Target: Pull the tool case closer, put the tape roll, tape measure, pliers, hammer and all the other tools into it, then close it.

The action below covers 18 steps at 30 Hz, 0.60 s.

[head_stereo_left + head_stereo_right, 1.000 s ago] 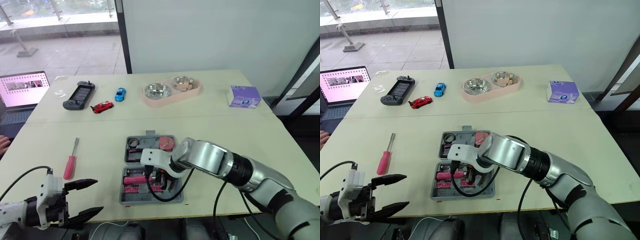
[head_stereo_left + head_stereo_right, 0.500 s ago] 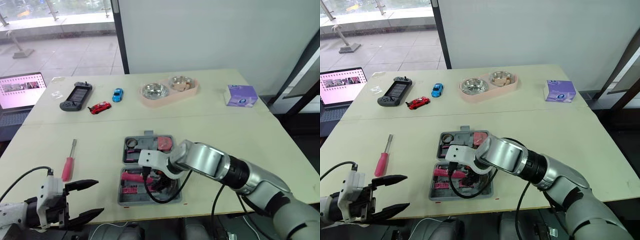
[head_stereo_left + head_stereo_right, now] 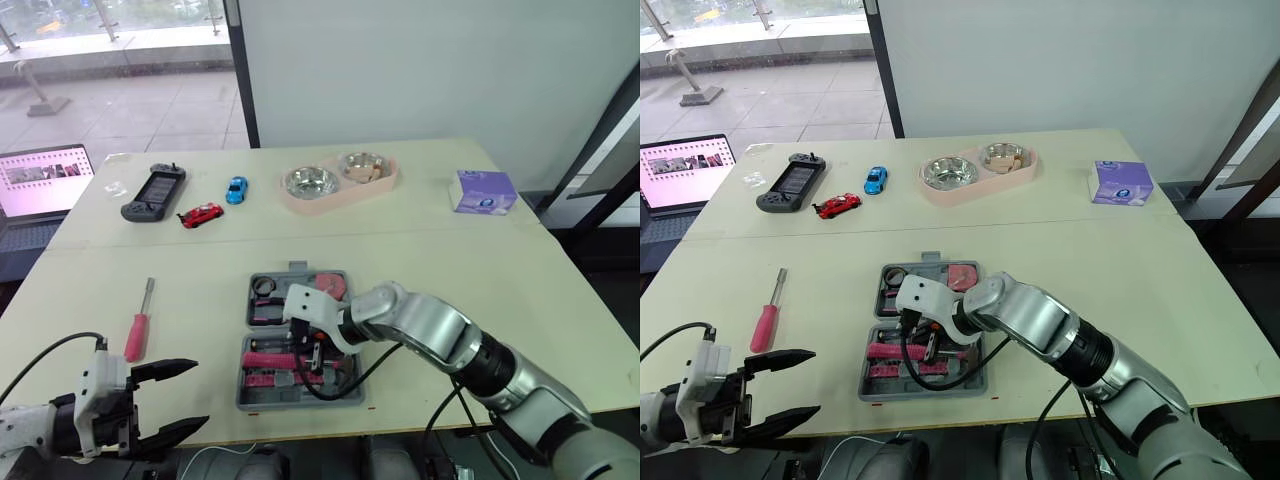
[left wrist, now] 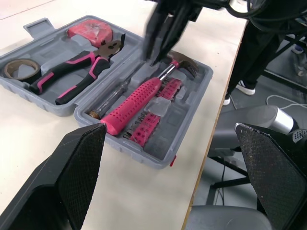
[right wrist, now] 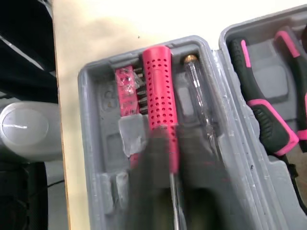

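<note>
The left tool (image 3: 198,392) is hanging released off the near desk edge, unchanged over the last second. The screwdriver (image 3: 138,330) is lying on the desk (image 3: 480,270), ahead of that tool and left of the open tool case (image 4: 153,155). The right tool (image 4: 153,56) is hovering over the hammer (image 4: 139,98), which is resting in the case's near half. The wrist has been rising slightly, and the tool is nearly shut. Judgement: the hammer is stowed, and the screwdriver is still waiting, then closing.
</note>
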Available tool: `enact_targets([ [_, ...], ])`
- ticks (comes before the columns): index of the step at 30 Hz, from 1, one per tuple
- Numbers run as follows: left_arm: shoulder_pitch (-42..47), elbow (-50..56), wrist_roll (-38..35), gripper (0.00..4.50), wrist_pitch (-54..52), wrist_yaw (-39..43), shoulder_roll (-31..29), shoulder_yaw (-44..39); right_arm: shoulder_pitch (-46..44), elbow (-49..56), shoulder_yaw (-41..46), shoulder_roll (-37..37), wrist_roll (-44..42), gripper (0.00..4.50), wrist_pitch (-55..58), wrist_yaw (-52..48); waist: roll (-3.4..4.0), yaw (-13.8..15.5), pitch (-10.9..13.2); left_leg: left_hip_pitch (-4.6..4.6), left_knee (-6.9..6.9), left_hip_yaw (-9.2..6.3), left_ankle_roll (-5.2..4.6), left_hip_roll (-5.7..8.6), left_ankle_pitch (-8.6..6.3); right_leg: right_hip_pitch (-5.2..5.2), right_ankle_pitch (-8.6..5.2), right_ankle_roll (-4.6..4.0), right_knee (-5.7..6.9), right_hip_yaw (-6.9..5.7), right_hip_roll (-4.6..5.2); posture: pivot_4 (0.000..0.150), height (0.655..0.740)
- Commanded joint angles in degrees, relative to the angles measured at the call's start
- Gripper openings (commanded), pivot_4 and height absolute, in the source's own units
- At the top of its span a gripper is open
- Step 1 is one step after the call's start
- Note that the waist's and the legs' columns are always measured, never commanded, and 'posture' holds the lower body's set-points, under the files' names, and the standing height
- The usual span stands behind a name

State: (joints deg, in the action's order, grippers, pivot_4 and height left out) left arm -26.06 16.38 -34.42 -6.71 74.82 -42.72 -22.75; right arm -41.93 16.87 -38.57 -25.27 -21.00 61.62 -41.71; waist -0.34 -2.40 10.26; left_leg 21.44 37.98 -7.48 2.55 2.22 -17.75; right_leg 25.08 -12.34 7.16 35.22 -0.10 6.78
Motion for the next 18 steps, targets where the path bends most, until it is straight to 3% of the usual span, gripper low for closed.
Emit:
enact_targets([
  [1, 0.29, 0.61, -0.74, 4.50, -0.18, 0.28, -0.82, -0.74, 2.94, 1.19, 2.38, 0.38, -0.36, 0.06, -5.40, -2.06, 0.00, -0.03, 0.00, 0.00, 0.00, 0.00, 0.00, 0.00, 0.00, 0.00, 0.00, 0.00, 0.00, 0.00, 0.00, 0.150, 0.7239],
  [10, 0.32, 0.95, -0.83, 4.50, -0.78, -0.02, -0.95, -1.06, 6.26, -4.00, -0.97, -0.28, 5.79, 0.06, -11.08, -3.41, -0.01, 0.00, 0.00, -0.03, 0.00, 0.00, 0.00, 0.00, 0.00, -0.03, 0.00, 0.00, 0.00, 0.00, 0.00, 0.150, 0.7239],
  [18, -0.45, 1.72, -0.90, 4.50, -0.77, -0.42, -0.78, -1.35, 6.08, -9.45, -5.49, -0.28, 11.66, 0.06, -7.07, -3.18, 0.00, -0.06, -0.05, -0.15, 0.00, 0.00, 0.01, 0.00, 0.00, -0.15, -0.01, -0.01, 0.00, 0.01, 0.00, 0.150, 0.7239],
])
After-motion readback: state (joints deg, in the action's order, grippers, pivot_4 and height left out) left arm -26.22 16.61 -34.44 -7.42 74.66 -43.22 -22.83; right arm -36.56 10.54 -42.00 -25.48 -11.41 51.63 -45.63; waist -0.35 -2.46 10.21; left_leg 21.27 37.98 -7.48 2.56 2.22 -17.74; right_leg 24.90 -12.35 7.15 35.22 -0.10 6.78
